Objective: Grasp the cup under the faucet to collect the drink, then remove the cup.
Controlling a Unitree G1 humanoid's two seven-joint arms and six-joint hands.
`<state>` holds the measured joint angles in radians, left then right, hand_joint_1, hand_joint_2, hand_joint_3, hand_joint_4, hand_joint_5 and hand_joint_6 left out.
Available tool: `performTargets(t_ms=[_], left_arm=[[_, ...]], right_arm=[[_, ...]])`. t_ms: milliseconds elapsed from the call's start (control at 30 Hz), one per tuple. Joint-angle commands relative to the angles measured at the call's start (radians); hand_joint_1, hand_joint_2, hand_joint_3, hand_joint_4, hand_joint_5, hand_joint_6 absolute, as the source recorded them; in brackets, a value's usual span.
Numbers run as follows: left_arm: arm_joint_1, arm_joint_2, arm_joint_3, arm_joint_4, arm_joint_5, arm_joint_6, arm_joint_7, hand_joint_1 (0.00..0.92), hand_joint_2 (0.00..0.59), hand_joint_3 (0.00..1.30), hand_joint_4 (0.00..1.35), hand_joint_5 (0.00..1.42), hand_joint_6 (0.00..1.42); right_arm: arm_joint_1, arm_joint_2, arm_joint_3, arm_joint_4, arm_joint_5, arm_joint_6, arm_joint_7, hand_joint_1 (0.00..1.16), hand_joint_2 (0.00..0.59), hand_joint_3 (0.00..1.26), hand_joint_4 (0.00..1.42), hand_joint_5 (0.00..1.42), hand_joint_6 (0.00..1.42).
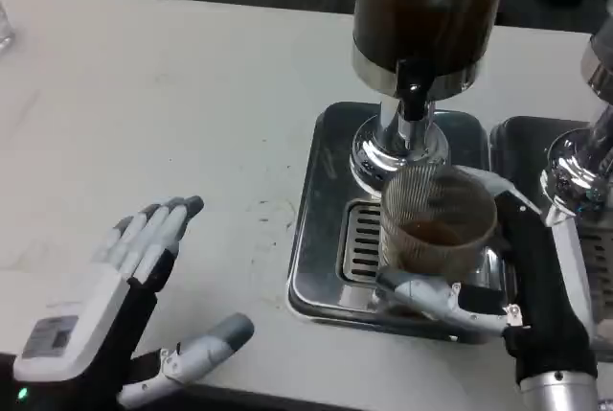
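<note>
A clear ribbed cup (pixel 439 219) with a little brown drink at its bottom is held above the drip tray (pixel 326 239), just below the black faucet (pixel 413 100) of the dark drink dispenser (pixel 426 9). My right hand (pixel 498 286) wraps around the cup from the right, thumb in front and fingers behind it. My left hand (pixel 124 306) rests above the table at the lower left, fingers spread and holding nothing.
A second dispenser with a chrome base (pixel 575 176) and its own tray (pixel 536 143) stands at the right edge, close to my right wrist. White table (pixel 172 114) stretches to the left. A glass edge (pixel 5 28) shows at far left.
</note>
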<state>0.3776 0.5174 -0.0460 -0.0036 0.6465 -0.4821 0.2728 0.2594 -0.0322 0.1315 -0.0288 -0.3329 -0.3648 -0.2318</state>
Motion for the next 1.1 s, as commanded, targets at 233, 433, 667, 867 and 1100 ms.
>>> performTargets(t_ms=[233, 433, 667, 867, 1100], left_arm=[[0.147, 0.025, 0.053, -0.157, 0.044, 0.04, -0.056, 0.0, 0.127, 0.0, 0.0, 0.0, 0.0], [0.222, 0.003, 0.08, -0.249, 0.039, 0.049, -0.063, 0.0, 0.126, 0.0, 0.0, 0.0, 0.0], [0.259, -0.017, 0.072, -0.256, 0.065, 0.04, -0.052, 0.0, 0.127, 0.0, 0.0, 0.0, 0.0], [0.283, -0.03, 0.077, -0.257, 0.076, 0.042, -0.051, 0.0, 0.13, 0.0, 0.0, 0.0, 0.0], [0.288, -0.033, 0.075, -0.254, 0.078, 0.042, -0.055, 0.0, 0.132, 0.0, 0.0, 0.0, 0.0]], right_arm=[[0.07, -0.02, -0.029, -0.159, 0.039, -0.006, 0.044, 1.05, 0.123, 0.84, 0.91, 0.94, 1.09], [0.108, -0.031, -0.052, -0.206, 0.069, 0.008, 0.084, 1.04, 0.122, 0.85, 0.91, 0.94, 1.11], [0.15, -0.018, -0.03, -0.25, 0.059, 0.004, 0.099, 1.03, 0.125, 0.85, 0.92, 0.94, 1.11], [0.203, -0.024, -0.02, -0.295, 0.054, 0.004, 0.116, 1.02, 0.128, 0.86, 0.92, 0.95, 1.12], [0.228, -0.022, -0.025, -0.318, 0.053, 0.007, 0.123, 1.02, 0.129, 0.86, 0.92, 0.95, 1.12]])
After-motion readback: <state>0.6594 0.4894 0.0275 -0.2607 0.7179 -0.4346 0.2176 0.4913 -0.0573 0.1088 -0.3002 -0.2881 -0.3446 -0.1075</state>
